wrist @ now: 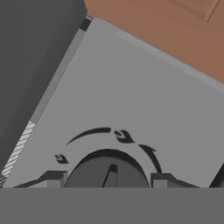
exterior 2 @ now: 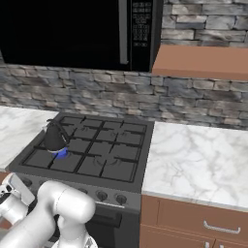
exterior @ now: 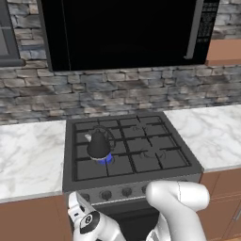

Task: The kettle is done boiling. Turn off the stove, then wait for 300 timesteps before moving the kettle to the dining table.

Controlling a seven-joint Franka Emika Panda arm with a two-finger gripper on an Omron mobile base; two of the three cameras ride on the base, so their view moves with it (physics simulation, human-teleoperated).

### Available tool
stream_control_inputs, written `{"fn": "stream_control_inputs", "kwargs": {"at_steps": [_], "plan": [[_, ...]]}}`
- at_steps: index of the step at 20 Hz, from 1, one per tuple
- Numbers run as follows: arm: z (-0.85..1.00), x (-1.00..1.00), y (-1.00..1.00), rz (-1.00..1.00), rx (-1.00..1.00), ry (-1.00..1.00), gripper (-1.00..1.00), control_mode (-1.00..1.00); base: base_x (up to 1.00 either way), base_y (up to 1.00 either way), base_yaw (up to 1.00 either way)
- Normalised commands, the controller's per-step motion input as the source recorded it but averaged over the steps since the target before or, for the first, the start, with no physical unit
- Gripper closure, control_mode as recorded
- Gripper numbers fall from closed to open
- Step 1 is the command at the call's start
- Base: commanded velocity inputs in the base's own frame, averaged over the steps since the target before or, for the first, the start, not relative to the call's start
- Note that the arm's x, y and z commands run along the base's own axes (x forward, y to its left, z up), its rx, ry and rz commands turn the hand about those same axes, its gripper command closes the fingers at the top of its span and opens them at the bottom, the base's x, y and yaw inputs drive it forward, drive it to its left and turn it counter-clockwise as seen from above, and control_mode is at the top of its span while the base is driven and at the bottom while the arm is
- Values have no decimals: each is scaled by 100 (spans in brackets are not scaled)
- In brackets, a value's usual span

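The small black kettle (exterior: 99, 144) (exterior 2: 54, 137) stands on the front left burner of the dark grey stove (exterior: 141, 162) (exterior 2: 116, 169), with a blue flame under it. My gripper (wrist: 107, 180) is low at the left end of the stove's front panel (exterior: 76, 201). In the hand view its two fingertips (wrist: 55, 179) press against both sides of a round dark knob (wrist: 108, 168), with flame marks printed around it. The dining table is out of view.
White marble counters (exterior: 28, 155) (exterior 2: 203, 155) lie on both sides of the stove over brown cabinets. A black microwave (exterior: 122, 33) hangs above the burners against a stone wall. More knobs (exterior: 106, 194) line the front panel to the right of my hand.
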Motion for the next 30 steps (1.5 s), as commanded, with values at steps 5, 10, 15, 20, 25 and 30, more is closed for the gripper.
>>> {"fn": "stream_control_inputs", "kwargs": {"at_steps": [5,10,15,20,25,30], "plan": [[-30,2,18,-12,35,10,100,-100,0,0,0],[-43,0,16,-11,46,8,100,-100,0,0,0],[-3,1,31,-14,44,19,100,-100,0,0,0],[-5,0,44,-16,40,17,100,-100,0,0,0],[-25,-11,42,-13,39,10,100,-100,0,0,0],[-19,-21,54,-13,38,9,100,-100,0,0,0]]}}
